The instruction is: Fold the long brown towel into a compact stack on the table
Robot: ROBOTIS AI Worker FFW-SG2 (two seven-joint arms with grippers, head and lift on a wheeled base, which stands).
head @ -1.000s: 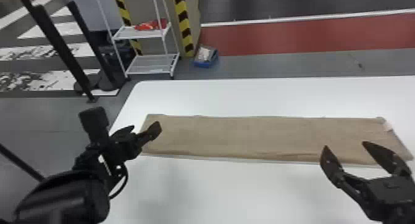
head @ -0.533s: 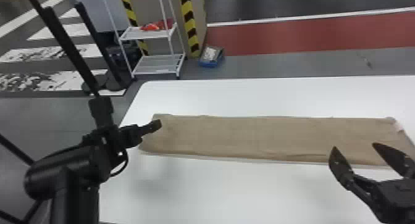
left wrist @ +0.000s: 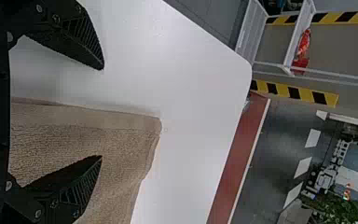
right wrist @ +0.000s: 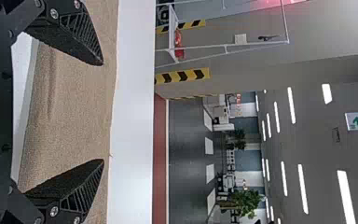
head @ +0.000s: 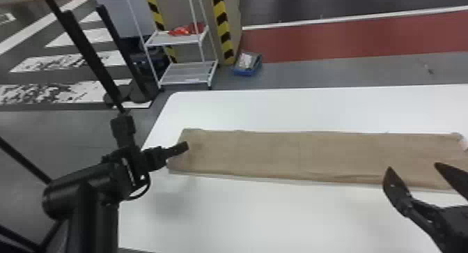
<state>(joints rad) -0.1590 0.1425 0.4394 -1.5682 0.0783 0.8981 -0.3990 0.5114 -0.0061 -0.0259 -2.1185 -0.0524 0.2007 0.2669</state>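
Observation:
The long brown towel (head: 299, 158) lies flat across the white table, from near its left edge to the right side. My left gripper (head: 184, 146) is at the towel's left end. In the left wrist view the same gripper (left wrist: 102, 113) is open, one finger over the towel (left wrist: 121, 140) and the other over bare table beside its end, with nothing held. My right gripper (head: 412, 165) stands open near the towel's front edge, toward its right end. Seen from the right wrist, that gripper (right wrist: 103, 112) has its fingers spread above the towel (right wrist: 70, 107), holding nothing.
White tabletop (head: 243, 217) extends in front of the towel and behind it. Beyond the table's far left corner stand a white shelf rack (head: 184, 74) and a blue box (head: 247, 64) on the floor. Black posts (head: 83, 50) rise at the left.
My left gripper has turned and shifted slightly at the towel's left end. The right gripper has not moved, still open. The towel lies as before.

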